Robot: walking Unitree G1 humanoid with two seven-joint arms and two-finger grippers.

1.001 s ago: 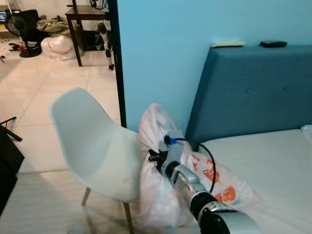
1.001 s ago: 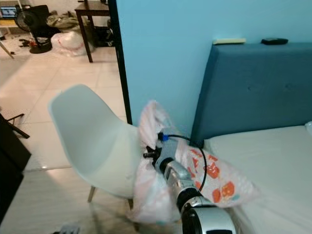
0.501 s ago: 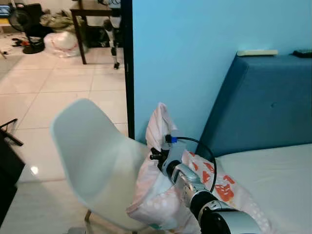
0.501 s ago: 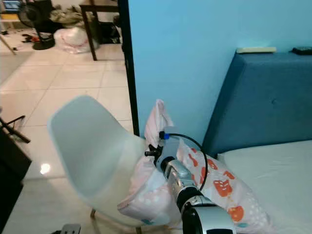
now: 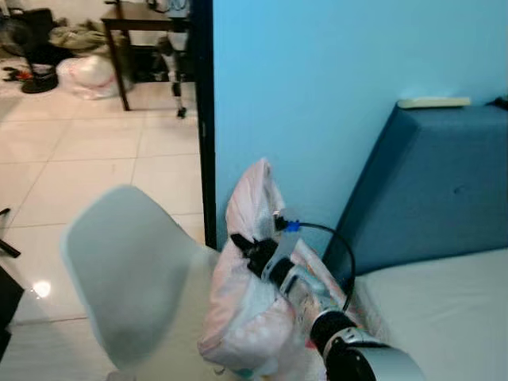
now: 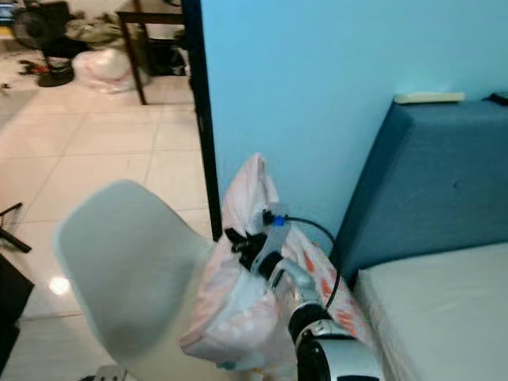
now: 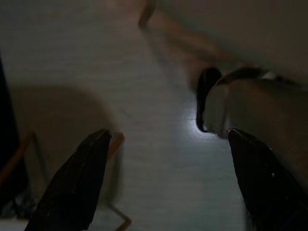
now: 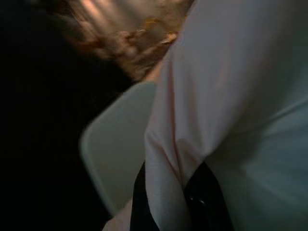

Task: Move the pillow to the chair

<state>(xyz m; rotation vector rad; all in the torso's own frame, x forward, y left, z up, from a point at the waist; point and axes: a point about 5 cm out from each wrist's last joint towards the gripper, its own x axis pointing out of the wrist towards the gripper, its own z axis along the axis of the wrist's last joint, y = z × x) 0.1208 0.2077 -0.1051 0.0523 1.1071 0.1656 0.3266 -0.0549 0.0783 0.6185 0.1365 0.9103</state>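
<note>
**Beside the bed, the right claw is holding the pillow over the chair**

Between the blue headboard (image 5: 421,182) and the white chair (image 5: 127,278), the right claw (image 5: 244,248) is gripping the pillow (image 5: 242,309), with its black fingers closed on a fold of the pink fabric. The pillow is standing almost upright, with its top corner pointing up in front of the light blue wall (image 5: 317,95). Its lower part is hanging over the right edge of the chair seat, and its back part with the orange print is reaching toward the white mattress (image 6: 444,309). I cannot tell whether the pillow is resting on the seat or only touching it.

The right wrist view is giving a closer look: the fabric of the pillow (image 8: 231,106) is pinched between the two fingers (image 8: 139,202), and the pale shell of the chair (image 8: 115,154) is lying just behind it.

The left wrist view is very dark. The left claw (image 7: 166,139) is hanging with its fingers wide apart over the wood-look floor (image 7: 154,183), holding nothing.

The head views are also showing a dark door frame (image 5: 202,119) at the end of the wall, and, far behind, a dark counter (image 5: 131,24) with a white bag (image 5: 83,75) beside it.
</note>
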